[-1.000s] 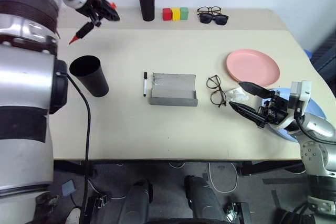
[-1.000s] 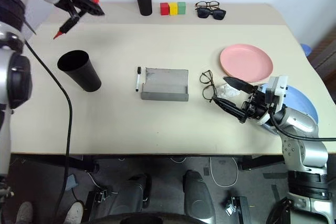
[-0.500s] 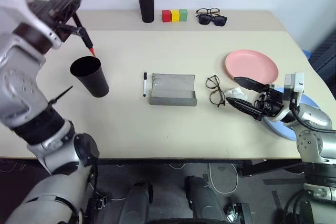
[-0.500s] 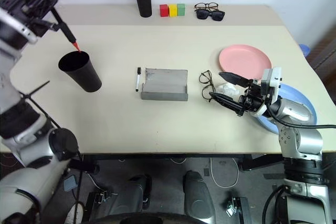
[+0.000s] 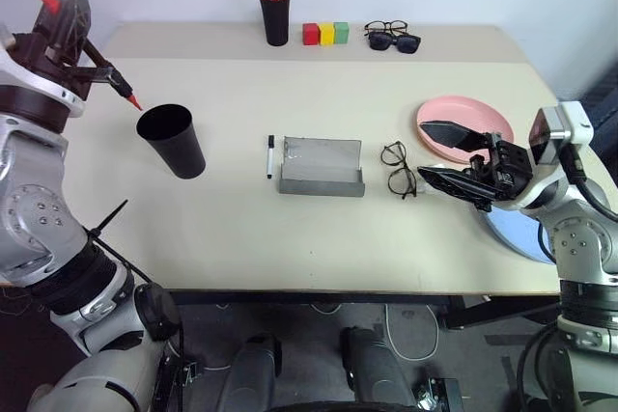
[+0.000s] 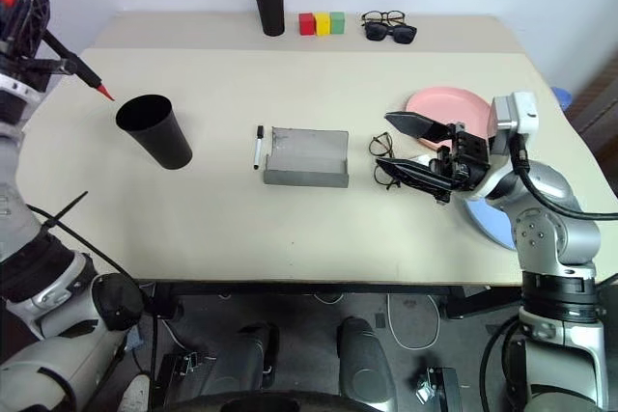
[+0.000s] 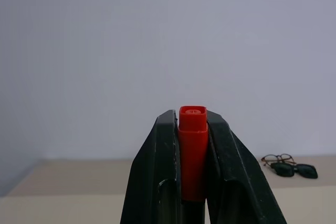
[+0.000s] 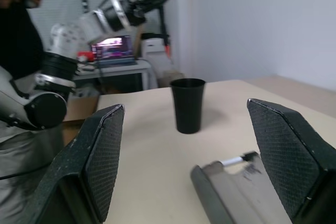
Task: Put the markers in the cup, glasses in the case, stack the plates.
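Observation:
My left gripper (image 5: 85,57) is shut on the red marker (image 7: 192,150), held in the air at the table's left edge. The marker slants down, its tip just left of the black cup's (image 5: 172,140) rim. The white marker (image 5: 269,155) lies beside the open grey case (image 5: 321,166). The wire glasses (image 5: 398,169) lie right of the case. My right gripper (image 5: 427,150) hovers open just right of the glasses, holding nothing and covering part of the pink plate (image 5: 488,115). The blue plate (image 5: 512,231) lies under my right arm.
At the table's far edge stand a narrow black cup of red pens (image 5: 275,16), three coloured blocks (image 5: 325,33) and two more pairs of glasses (image 5: 391,36). In the right wrist view a person (image 8: 18,30) is beyond the table's left side, near a desk with a laptop.
My left hand swung the red marker back and leftward; its tip went from above the cup's rim to left of it. My right gripper rose and shifted left toward the glasses.

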`<action>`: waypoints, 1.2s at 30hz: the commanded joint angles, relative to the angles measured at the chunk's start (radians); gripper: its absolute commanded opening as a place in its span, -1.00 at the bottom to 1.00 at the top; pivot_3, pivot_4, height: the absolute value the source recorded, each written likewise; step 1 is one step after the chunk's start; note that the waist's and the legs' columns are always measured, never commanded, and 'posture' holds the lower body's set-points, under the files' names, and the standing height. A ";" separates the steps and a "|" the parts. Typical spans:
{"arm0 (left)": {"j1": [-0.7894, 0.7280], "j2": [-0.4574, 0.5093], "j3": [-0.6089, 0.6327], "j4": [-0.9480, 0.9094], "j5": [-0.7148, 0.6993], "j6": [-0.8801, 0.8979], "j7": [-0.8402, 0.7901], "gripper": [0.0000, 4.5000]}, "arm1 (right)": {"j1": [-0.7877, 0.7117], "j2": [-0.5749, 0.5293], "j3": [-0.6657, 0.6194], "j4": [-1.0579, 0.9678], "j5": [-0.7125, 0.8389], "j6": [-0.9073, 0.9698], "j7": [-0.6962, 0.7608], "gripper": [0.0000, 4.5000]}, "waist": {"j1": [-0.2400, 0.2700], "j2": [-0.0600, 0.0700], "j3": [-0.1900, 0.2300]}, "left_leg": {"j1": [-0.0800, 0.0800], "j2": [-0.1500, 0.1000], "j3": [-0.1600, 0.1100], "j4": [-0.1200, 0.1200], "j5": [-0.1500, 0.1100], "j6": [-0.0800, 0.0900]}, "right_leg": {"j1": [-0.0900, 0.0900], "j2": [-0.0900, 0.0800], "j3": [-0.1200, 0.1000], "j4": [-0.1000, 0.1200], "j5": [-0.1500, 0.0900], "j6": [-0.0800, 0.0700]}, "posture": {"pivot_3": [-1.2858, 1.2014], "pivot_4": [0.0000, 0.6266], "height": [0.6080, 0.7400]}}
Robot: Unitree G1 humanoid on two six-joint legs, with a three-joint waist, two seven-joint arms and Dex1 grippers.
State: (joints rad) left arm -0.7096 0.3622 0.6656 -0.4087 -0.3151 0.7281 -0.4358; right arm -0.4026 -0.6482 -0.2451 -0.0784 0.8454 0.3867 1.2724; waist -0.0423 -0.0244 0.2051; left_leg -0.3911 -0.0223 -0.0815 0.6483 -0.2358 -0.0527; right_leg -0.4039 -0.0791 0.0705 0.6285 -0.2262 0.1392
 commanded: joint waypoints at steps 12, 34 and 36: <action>0.085 -0.003 -0.151 0.163 0.006 -0.340 0.151 -0.81 | 0.014 0.010 -0.016 -0.048 -0.005 -0.031 -0.030 0.69 | 0.000 0.000 0.000 | 0.000 0.000 0.000 0.000 0.000 0.000 | 0.000 0.000 0.000 0.000 0.000 0.000 | 0.03 -0.52 1.00; 0.061 -0.028 -0.268 0.160 -0.207 -0.234 0.217 0.93 | 0.088 -0.036 -0.087 -0.096 -0.002 -0.014 -0.102 0.69 | 0.003 0.000 0.000 | -0.001 0.000 0.000 -0.001 0.000 0.000 | 0.000 0.000 0.000 -0.002 0.000 0.000 | 0.03 -0.52 1.00; 0.013 -0.060 -0.297 0.133 -0.264 -0.131 0.268 0.93 | 0.109 -0.042 -0.098 -0.105 0.000 -0.012 -0.110 0.69 | 0.007 0.000 0.000 | -0.001 0.000 0.000 -0.001 0.000 0.000 | 0.000 0.000 0.000 -0.002 0.000 0.000 | 0.03 -0.52 1.00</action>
State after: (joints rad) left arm -0.6529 0.3142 0.3961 -0.2135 -0.5177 0.5289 -0.2007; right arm -0.2993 -0.6753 -0.3058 -0.1443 0.8309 0.3756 1.1701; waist -0.0350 -0.0249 0.2054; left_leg -0.3929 -0.0226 -0.0817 0.6475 -0.2361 -0.0523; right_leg -0.4042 -0.0794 0.0704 0.6254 -0.2264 0.1395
